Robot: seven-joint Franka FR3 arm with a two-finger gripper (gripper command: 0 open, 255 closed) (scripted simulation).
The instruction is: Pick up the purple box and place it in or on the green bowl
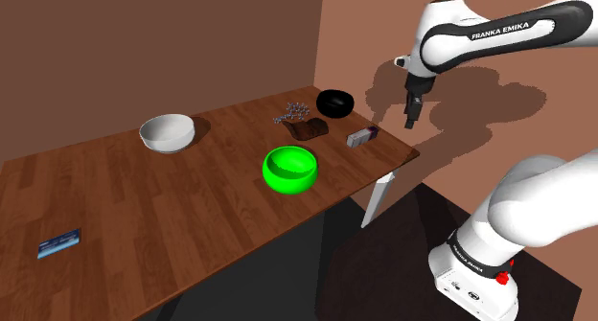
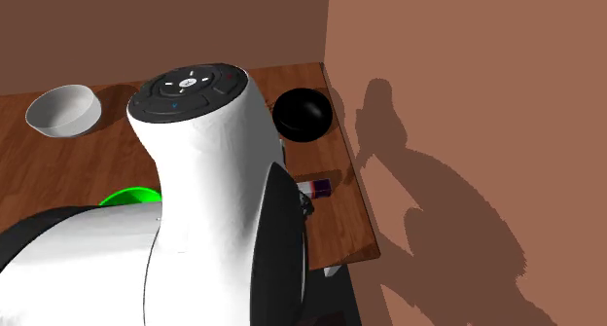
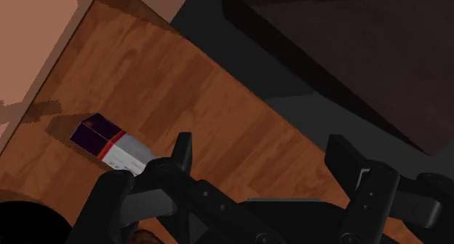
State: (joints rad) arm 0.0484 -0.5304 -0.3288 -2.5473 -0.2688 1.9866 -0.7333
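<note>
The purple box, purple at one end and white at the other, lies flat on the wooden table near its corner by the wall. It also shows in the second exterior view and beside the left finger in the wrist view. The green bowl stands near the table's front edge, to the shoulder view's left of the box; the arm hides most of this bowl in the second exterior view. My gripper hangs in the air above and to the right of the box, over the table's edge. The gripper is open, nothing between its fingers.
A black bowl sits by the wall behind the box. A brown object with small metal pieces lies behind the green bowl. A white bowl stands farther left, and a blue card lies at the near left. Dark floor lies beyond the table's edge.
</note>
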